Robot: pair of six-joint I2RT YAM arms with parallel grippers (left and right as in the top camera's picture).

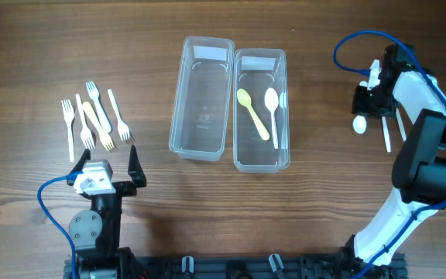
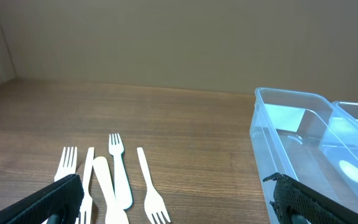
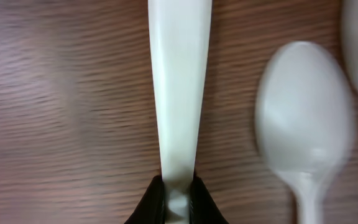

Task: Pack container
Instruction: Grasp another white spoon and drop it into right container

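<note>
Two clear plastic containers stand side by side mid-table. The left one (image 1: pixel 201 101) is empty and also shows in the left wrist view (image 2: pixel 291 143). The right one (image 1: pixel 261 151) holds a yellow spoon (image 1: pixel 252 113) and a white spoon (image 1: pixel 272 108). Several white and cream forks (image 1: pixel 91 118) lie at the left, just ahead of my open, empty left gripper (image 1: pixel 107 169), and in the left wrist view (image 2: pixel 114 180). My right gripper (image 1: pixel 367 99) (image 3: pixel 178 186) is shut on the handle of a white utensil (image 3: pixel 178 93) low over the table. Its head, a spoon bowl, shows in the overhead view.
Another white spoon (image 3: pixel 306 118) lies just beside the held handle. In the overhead view the held spoon's white bowl (image 1: pixel 360 122) and two thin white handles (image 1: pixel 386 132) lie on the table by the right arm. Bare wood lies between forks and containers.
</note>
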